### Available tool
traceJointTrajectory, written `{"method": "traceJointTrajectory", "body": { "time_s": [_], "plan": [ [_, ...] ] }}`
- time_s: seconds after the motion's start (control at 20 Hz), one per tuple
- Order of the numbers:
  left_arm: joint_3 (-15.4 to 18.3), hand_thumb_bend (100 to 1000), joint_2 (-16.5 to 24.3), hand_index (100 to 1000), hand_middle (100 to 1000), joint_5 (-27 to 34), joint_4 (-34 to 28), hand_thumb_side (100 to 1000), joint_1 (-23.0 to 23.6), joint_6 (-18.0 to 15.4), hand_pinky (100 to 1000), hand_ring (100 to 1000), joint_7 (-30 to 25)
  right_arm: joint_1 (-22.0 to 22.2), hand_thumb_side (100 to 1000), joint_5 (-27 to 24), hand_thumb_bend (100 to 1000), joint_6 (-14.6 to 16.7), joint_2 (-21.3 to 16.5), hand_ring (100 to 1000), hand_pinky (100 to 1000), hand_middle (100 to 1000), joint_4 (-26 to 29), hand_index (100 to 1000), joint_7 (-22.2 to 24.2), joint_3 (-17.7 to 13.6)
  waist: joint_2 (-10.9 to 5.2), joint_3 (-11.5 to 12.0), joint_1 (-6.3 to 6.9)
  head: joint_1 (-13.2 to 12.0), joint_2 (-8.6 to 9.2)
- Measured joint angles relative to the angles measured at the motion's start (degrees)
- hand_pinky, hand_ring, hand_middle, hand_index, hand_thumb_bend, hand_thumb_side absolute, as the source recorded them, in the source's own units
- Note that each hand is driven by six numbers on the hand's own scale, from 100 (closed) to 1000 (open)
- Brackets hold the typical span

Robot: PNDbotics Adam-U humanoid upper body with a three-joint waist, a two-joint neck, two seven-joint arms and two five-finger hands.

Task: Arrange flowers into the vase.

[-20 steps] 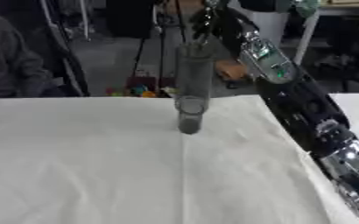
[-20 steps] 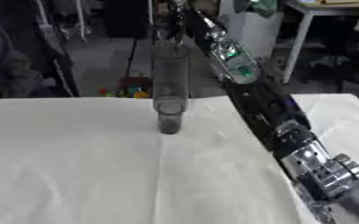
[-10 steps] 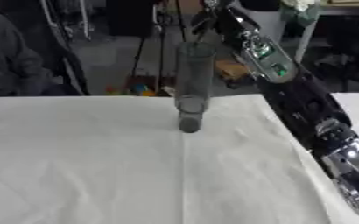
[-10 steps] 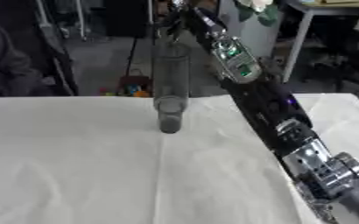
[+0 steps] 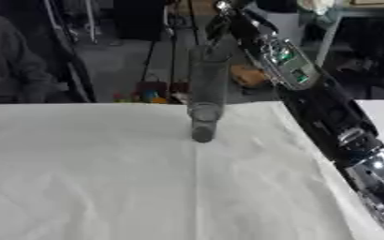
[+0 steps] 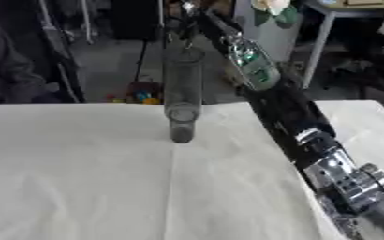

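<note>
A tall clear glass vase (image 6: 182, 93) stands upright on the white tablecloth (image 6: 105, 187), near the far edge at the centre. My right arm (image 6: 265, 84) reaches from the lower right up across the table. Its hand (image 6: 187, 10) hovers right above the vase's mouth at the top edge of the view. The hand is dark and partly cut off, so its grip is unclear. A white bloom with green leaves (image 6: 270, 7) shows at the top edge to the right of the hand. I cannot tell whether it is held. My left hand is out of sight.
The cloth-covered table fills the lower part of the view. Beyond its far edge lie a dark floor, stands, small coloured things (image 6: 138, 96) and a person's dark sleeve (image 6: 7, 70) at far left. A table leg (image 6: 314, 51) stands behind at right.
The right hand has drifted slightly downward above the vase's mouth. The vase has stayed in place.
</note>
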State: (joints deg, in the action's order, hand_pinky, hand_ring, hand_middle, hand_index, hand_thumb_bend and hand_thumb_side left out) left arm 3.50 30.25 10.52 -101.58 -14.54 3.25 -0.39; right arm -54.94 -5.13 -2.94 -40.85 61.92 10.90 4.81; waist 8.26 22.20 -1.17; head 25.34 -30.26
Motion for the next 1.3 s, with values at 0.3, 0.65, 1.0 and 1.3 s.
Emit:
{"method": "traceJointTrajectory", "body": {
  "time_s": [0.3, 0.65, 1.0, 1.3],
  "plan": [
    [0.13, 971, 0.02, 581, 740, -0.04, 0.00, 735, 0.34, 0.05, 685, 677, 0.12, 0.01, 1000, 3.39, 100, -1.43, -0.30, 667, 1000, 628, 0.00, 582, 2.34, 0.58, -0.34, -0.26, -0.27, -0.04, -0.41],
    [0.28, 969, 0.04, 580, 740, -0.05, 0.01, 738, 0.41, 0.06, 684, 676, 0.19, 0.49, 1000, 7.59, 100, -3.01, -0.31, 692, 1000, 667, -1.00, 690, 5.60, 1.62, -0.48, -0.34, -0.44, -0.07, -0.63],
    [0.28, 970, 0.06, 580, 739, -0.05, 0.02, 738, 0.46, 0.06, 684, 675, 0.19, 0.49, 1000, 10.95, 100, -3.76, -0.31, 700, 1000, 683, -2.31, 751, 11.18, 1.40, -0.50, -0.46, -0.45, -0.08, -0.90],
    [0.28, 971, 0.06, 579, 739, -0.05, 0.02, 738, 0.48, 0.06, 683, 675, 0.19, 0.49, 1000, 11.42, 100, -3.76, -0.30, 695, 1000, 678, -2.68, 753, 12.63, 1.01, -0.50, -0.48, -0.42, -0.09, -0.91]
  ]
}}
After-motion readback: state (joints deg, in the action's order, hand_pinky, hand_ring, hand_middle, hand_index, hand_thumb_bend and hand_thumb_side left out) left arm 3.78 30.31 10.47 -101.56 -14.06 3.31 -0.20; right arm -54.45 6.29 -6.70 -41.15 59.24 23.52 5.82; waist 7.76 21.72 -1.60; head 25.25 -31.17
